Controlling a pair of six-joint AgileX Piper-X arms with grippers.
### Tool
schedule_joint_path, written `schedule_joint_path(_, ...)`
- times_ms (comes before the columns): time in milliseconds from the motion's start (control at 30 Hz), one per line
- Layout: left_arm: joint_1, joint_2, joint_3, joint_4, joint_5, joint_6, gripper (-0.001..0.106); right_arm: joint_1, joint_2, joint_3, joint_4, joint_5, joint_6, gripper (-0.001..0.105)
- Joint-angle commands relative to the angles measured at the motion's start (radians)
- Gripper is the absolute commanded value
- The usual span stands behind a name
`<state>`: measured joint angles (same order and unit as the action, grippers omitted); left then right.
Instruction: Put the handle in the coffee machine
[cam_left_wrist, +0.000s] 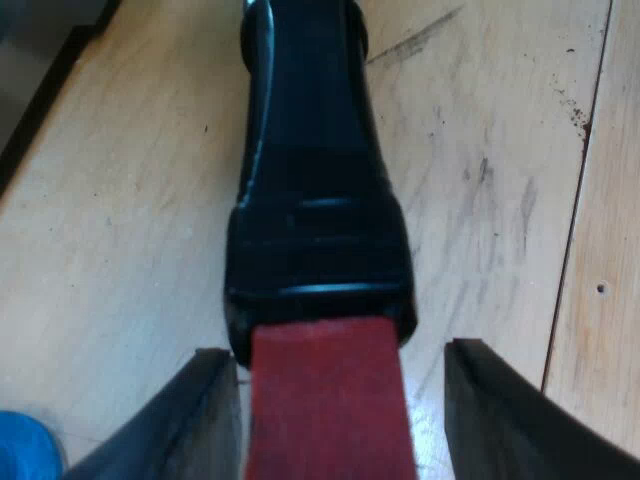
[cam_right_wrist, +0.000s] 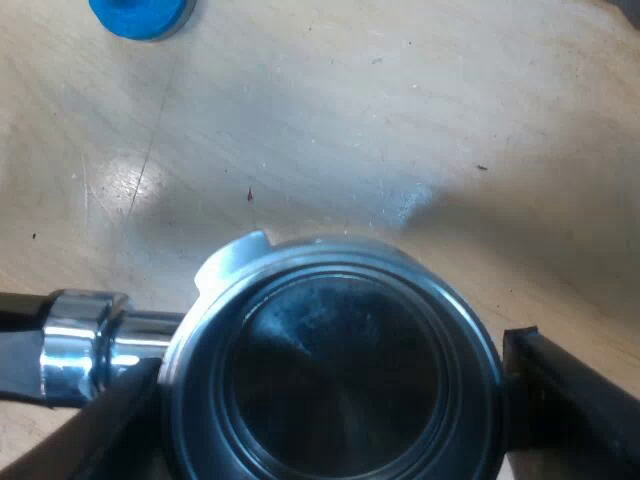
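Note:
The metal holder's dark handle (cam_left_wrist: 315, 200) lies over the wooden table, and its red end (cam_left_wrist: 330, 410) sits between the fingers of my left gripper (cam_left_wrist: 338, 348). That gripper is open, with a small gap on each side of the red end. In the right wrist view the holder's round basket (cam_right_wrist: 330, 380) is seen from above, empty and dark inside, with its chrome neck (cam_right_wrist: 90, 340) leading off to the handle. My right gripper (cam_right_wrist: 330, 355) is shut on the basket, one finger pressed against each side of its rim.
A blue tamper (cam_right_wrist: 140, 15) stands on the pale wooden table (cam_right_wrist: 400, 120) a short way beyond the basket, and its blue edge (cam_left_wrist: 20, 445) also shows beside my left finger. A dark edge (cam_left_wrist: 45, 90) borders the table beyond the handle.

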<state>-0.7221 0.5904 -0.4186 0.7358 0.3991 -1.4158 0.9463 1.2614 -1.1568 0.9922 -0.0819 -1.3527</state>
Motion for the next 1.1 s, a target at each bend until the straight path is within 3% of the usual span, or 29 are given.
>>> schedule_joint_path(33, -0.005, -0.005, -0.003, -0.008, -0.007, 0.003, 0.049, 0.002, -0.014, -0.016, -0.012, -0.006, -0.006, 0.000)
schedule_joint_path(667, -0.005, -0.005, -0.003, -0.031, -0.007, 0.003, 0.048, 0.002, -0.014, -0.016, -0.012, -0.006, -0.006, 0.000)
schedule_joint_path(767, -0.005, -0.005, -0.003, -0.031, -0.015, 0.003, 0.034, 0.002, -0.014, -0.016, -0.012, -0.006, -0.006, 0.000)
schedule_joint_path(800, -0.005, -0.005, -0.003, -0.031, -0.021, 0.003, 0.024, 0.002, -0.014, -0.016, -0.014, -0.006, -0.006, 0.000)
schedule_joint_path(967, -0.005, -0.005, -0.003, -0.012, -0.022, 0.003, 0.000, 0.002, -0.014, -0.016, -0.015, -0.006, -0.006, 0.000)
schedule_joint_path(1100, -0.005, -0.005, -0.003, 0.000, -0.022, 0.003, 0.000, 0.002, -0.014, -0.016, -0.015, -0.006, -0.013, 0.000)
